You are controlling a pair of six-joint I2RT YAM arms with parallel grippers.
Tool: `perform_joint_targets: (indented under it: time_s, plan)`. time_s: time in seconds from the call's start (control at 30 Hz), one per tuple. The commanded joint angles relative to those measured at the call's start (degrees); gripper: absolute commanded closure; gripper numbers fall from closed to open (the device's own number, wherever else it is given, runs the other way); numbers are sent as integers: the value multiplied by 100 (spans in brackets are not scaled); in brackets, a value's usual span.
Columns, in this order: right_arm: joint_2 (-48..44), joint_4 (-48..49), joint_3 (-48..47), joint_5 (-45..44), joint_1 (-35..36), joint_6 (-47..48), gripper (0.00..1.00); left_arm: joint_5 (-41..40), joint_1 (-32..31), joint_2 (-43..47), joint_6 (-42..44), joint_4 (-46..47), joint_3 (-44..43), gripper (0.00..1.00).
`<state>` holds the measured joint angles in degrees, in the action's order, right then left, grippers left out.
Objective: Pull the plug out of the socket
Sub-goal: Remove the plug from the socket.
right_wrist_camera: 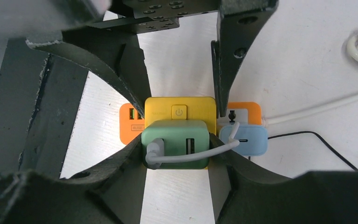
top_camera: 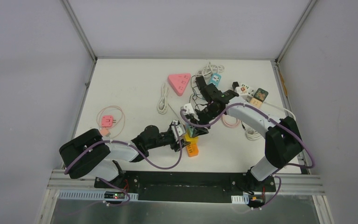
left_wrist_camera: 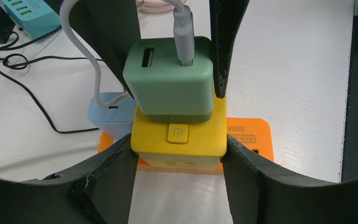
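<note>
Near table point(top_camera: 135, 88) centre: left gripper point(left_wrist_camera: 179, 148) clamps yellow socket point(left_wrist_camera: 179, 135), right gripper point(right_wrist_camera: 177, 150) clamps green plug point(right_wrist_camera: 175, 135). Off-axis pull risks slipping.

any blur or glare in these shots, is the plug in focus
Left wrist view: green charger and yellow socket sharp, no glare. Right wrist view: both sharp too, but the top-left corner is smeared out of focus. Top external view: even light, soft shadows, the pair small and hard to read.
</note>
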<state>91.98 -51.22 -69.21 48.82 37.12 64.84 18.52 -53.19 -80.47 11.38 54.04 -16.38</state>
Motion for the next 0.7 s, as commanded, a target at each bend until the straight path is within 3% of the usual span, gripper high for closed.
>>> perform_joint_targets:
  time_s: [0.0, 0.17, 0.47, 0.67]
  plan:
    - [-36, -449, -70, 305, 616, -74, 100, -68, 18, -178, 133, -175, -116, 100]
    - [135, -642, -233, 144, 832, 19, 100, -77, 17, -191, 99, -200, -129, 100]
    - [-71, -678, -77, 169, 90, 213, 100, -82, 12, -164, 172, -246, -106, 100]
    - [73, -813, -204, 339, 464, 273, 100, -68, 13, -227, 163, -197, -124, 100]
